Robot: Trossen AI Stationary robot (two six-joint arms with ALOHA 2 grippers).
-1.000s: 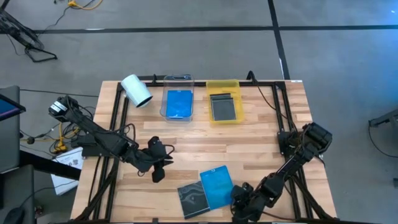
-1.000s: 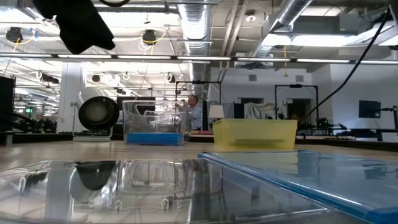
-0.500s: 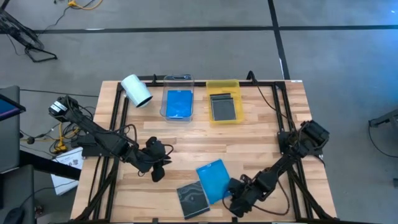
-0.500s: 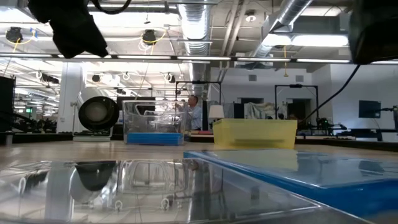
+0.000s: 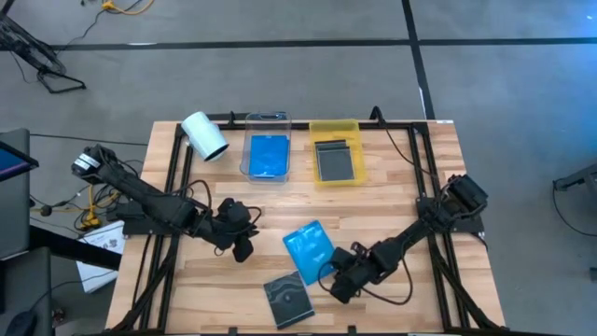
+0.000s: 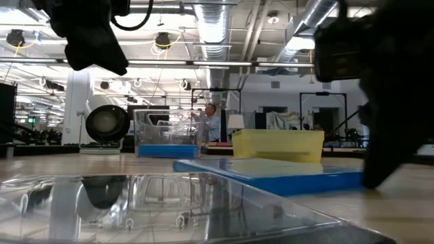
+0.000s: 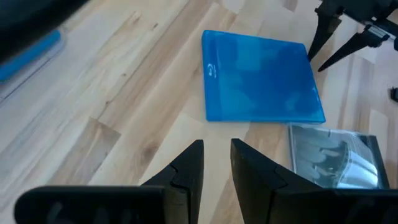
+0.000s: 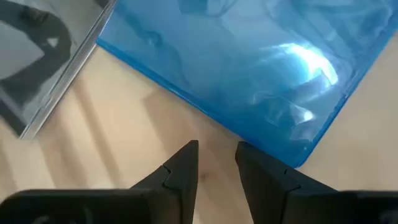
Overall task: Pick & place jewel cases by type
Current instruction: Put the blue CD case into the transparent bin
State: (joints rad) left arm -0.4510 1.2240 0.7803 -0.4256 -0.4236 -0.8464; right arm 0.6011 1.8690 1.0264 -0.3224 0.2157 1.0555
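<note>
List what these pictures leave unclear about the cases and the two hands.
- Clear tray, high view: blue cases stacked inside, count hidden.
- Yellow tray, low view: opaque wall hides its contents.
- Right hand, high view: contact with the loose blue case cannot be judged.
- Grey case, low view: cropped by the frame's edge.

Both dark arms reach low over the wooden surface (image 5: 392,187) toward its middle. The left gripper (image 5: 240,245), on an arm stretched in from the surface's left edge, hovers with jaws a narrow gap apart. The right gripper (image 5: 334,280), on an arm angled in from the right edge, shows the same slim gap, holding nothing.
</note>
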